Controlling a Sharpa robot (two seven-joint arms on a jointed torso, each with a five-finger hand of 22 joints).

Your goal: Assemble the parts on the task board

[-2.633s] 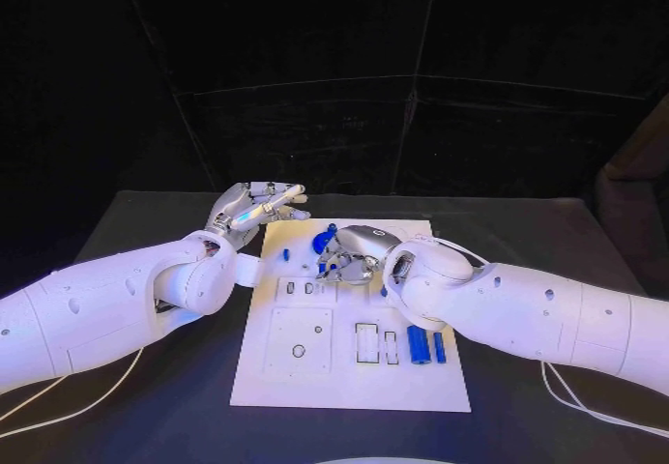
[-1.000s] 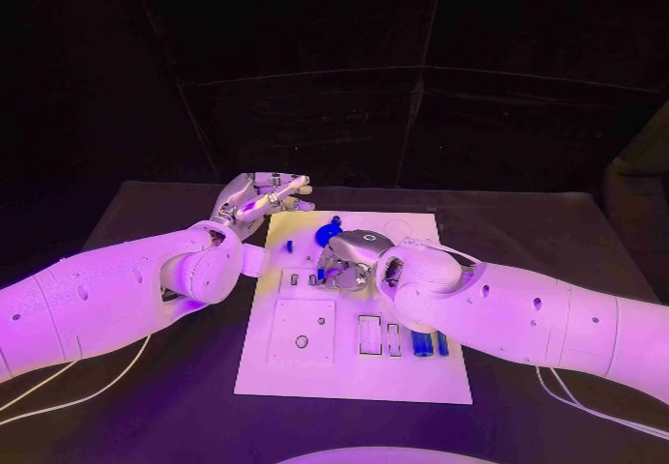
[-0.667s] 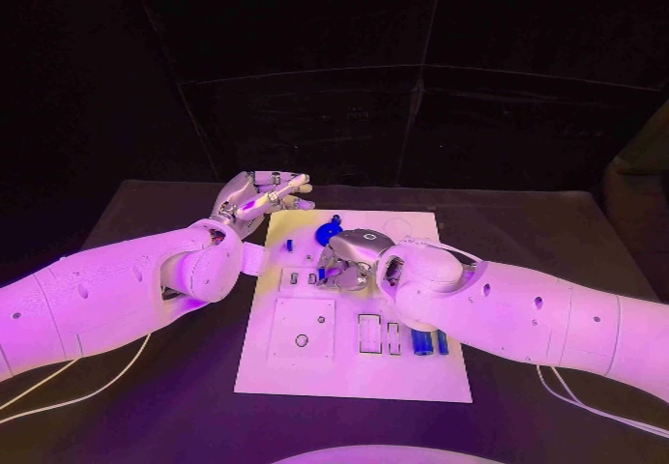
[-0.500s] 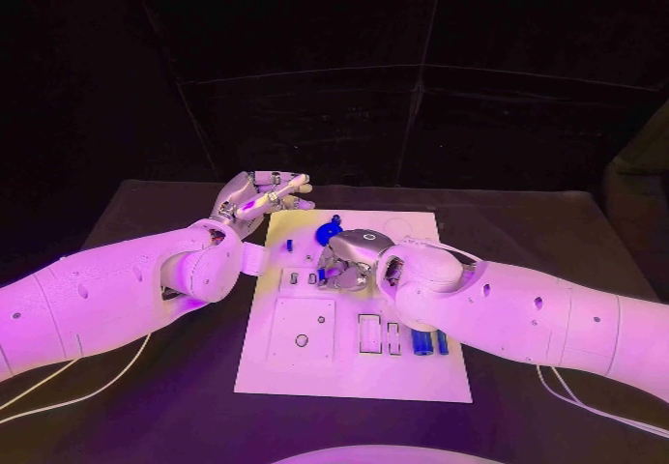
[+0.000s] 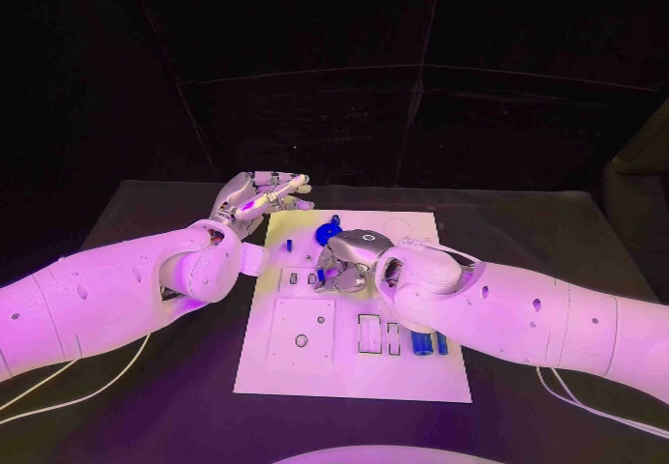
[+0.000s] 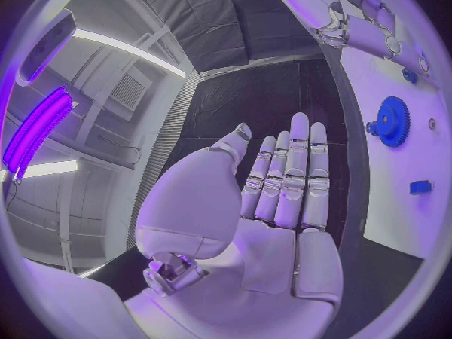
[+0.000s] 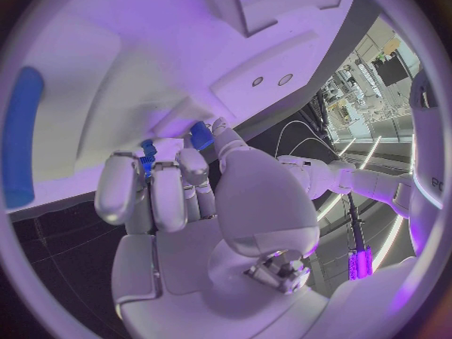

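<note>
The parts (image 5: 421, 342) on the task board (image 5: 349, 377) look like small, light, stiff plastic, best pinched across their narrow sides. My right robot hand (image 5: 349, 259) pinches a small blue piece (image 7: 200, 135) over the board's middle. My left robot hand (image 5: 255, 201) hovers flat-fingered and empty at the board's far corner, near the blue gear (image 6: 392, 120).

Blue gear (image 5: 328, 232) beside right hand (image 5: 352, 259)

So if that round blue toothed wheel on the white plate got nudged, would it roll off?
Probably not: the blue gear appears to lie flat on the task board, so it would likely slide. It looks rigid and light. Set on edge, it could roll.
</note>
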